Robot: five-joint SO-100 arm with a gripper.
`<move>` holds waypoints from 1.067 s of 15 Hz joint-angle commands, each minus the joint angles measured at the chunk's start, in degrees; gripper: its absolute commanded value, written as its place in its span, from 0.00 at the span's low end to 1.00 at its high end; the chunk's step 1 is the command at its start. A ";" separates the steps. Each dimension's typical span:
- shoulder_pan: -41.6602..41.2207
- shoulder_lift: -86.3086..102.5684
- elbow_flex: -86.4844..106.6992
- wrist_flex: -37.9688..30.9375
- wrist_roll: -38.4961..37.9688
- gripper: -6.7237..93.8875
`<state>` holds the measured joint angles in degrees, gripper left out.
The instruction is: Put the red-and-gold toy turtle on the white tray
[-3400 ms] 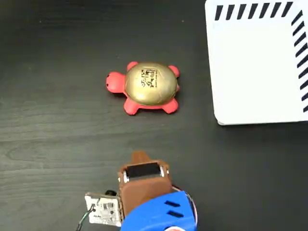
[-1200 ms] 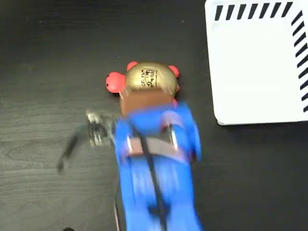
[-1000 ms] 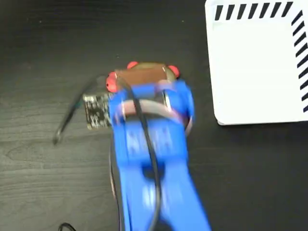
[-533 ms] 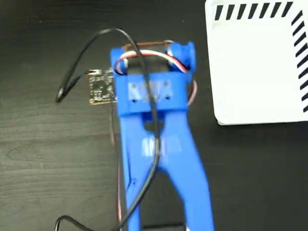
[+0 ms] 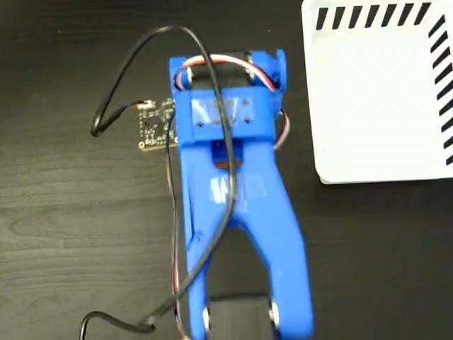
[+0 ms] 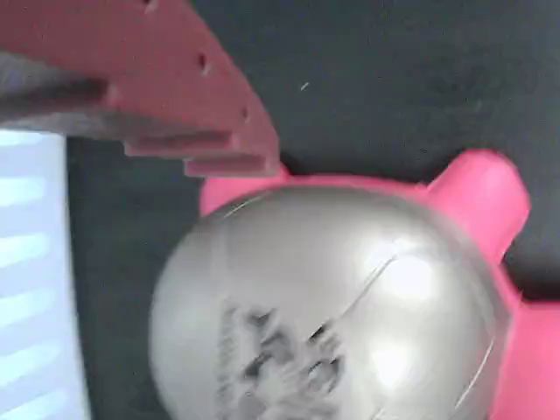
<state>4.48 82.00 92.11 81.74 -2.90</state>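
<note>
In the wrist view the red-and-gold toy turtle (image 6: 332,306) fills most of the frame, with its shiny domed shell, a black printed mark and red-pink feet. One red-brown finger (image 6: 175,96) of my gripper sits at the turtle's upper edge, very close to it. The other finger is out of frame, and the turtle lies in the space below the visible one. In the fixed view my blue arm (image 5: 226,142) covers the turtle completely. The white tray (image 5: 382,106) with black diagonal stripes lies right of the arm and shows as a pale strip (image 6: 31,280) in the wrist view.
A small circuit board (image 5: 156,126) with a looping black cable (image 5: 117,92) hangs off the arm's left side. The dark wood-grain table (image 5: 64,234) lies bare to the left of the arm and between the arm and the tray.
The arm has reached farther up the picture. The turtle's red head and feet showed earlier; the arm now hides them. The tray has not moved.
</note>
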 commanded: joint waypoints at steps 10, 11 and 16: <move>0.62 -7.47 -2.99 -2.90 1.41 0.66; 0.62 -7.91 -2.99 -3.34 1.32 0.66; 0.26 -9.76 -2.37 -4.04 1.58 0.64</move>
<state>4.48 70.66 91.05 77.78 -0.88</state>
